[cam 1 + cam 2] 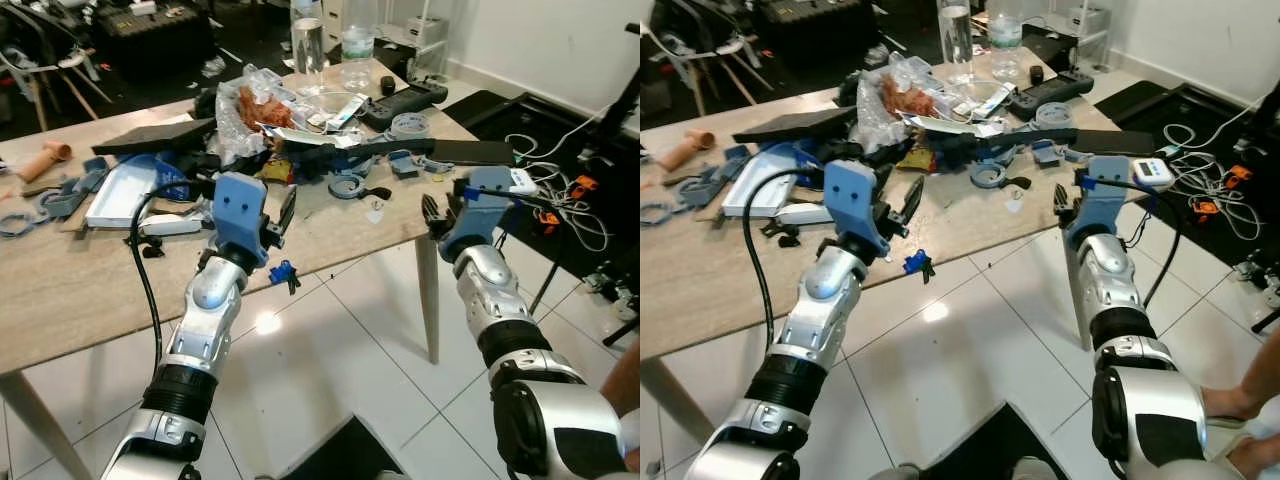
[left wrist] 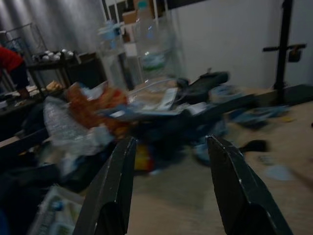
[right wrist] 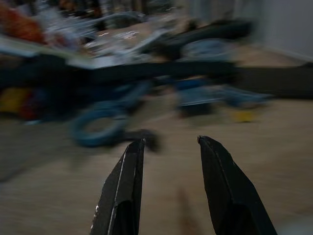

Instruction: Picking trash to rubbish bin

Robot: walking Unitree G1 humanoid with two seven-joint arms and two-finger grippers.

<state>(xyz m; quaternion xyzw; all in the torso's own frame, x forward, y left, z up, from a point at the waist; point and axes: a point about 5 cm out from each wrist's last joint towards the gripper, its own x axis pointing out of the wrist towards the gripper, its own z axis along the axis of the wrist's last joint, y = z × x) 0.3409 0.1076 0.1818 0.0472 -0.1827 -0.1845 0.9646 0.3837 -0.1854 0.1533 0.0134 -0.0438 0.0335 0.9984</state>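
Note:
Trash lies heaped on a wooden table [image 1: 60, 290]: a crumpled clear plastic bag with orange-red scraps [image 1: 250, 105], wrappers, a blue ring [image 1: 347, 186] and a small white scrap [image 1: 375, 212]. My left gripper [image 1: 283, 222] hovers over the table's front edge, open, pointing toward the heap. In the left wrist view the left gripper [image 2: 171, 142] has nothing between its fingers, with the bag [image 2: 88, 105] ahead. My right gripper [image 1: 437, 215] is at the table's right front corner, open. In the right wrist view the right gripper [image 3: 171, 142] is low over the wood, facing the blue ring [image 3: 95, 129].
Two clear bottles [image 1: 308, 40] stand at the back. A long black bar [image 1: 380, 147], a tape roll [image 1: 408, 125], a black controller [image 1: 405, 100] and a white tray [image 1: 125, 190] crowd the top. Cables [image 1: 560, 170] lie on the floor at right. A person's foot [image 1: 1240, 400] is beside me.

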